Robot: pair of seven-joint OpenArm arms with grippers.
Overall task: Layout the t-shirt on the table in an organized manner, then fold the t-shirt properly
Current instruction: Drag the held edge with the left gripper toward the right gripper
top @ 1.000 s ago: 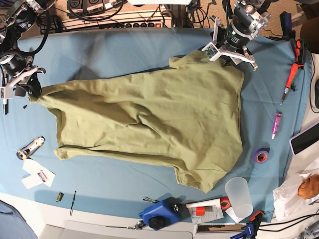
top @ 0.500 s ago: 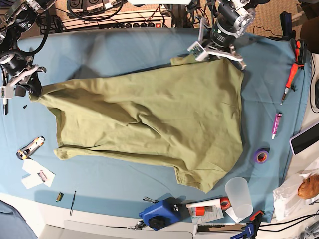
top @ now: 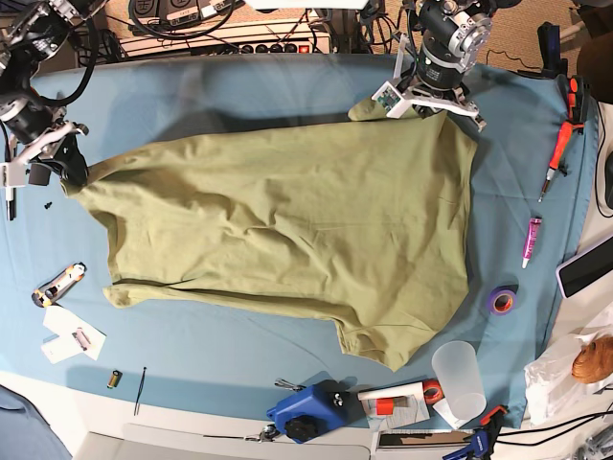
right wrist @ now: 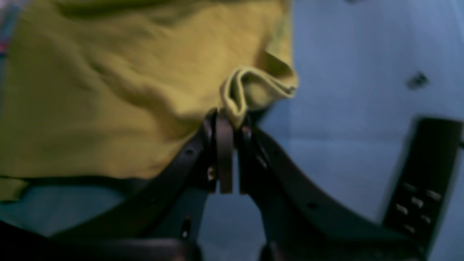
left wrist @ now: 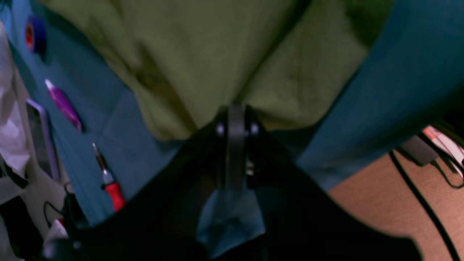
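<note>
The olive t-shirt (top: 287, 230) lies spread across the light blue table (top: 239, 91), stretched between both arms. My left gripper (top: 421, 103) at the far right edge is shut on the shirt's top corner; in the left wrist view its jaws (left wrist: 235, 123) pinch the green cloth (left wrist: 203, 54). My right gripper (top: 65, 172) at the left is shut on the shirt's other corner; the right wrist view shows a bunched fold of shirt (right wrist: 250, 90) clamped between the closed jaws (right wrist: 228, 123).
A red-handled screwdriver (top: 558, 149), a purple marker (top: 531, 240), purple tape (top: 501, 300) and a phone (top: 586, 266) lie on the right. A plastic cup (top: 460, 379), a blue tool (top: 306, 410) and a box cutter (top: 57, 284) sit near the front edge.
The left gripper has closed on the shirt's corner. The right gripper has lifted slightly back with its corner, tightening the cloth.
</note>
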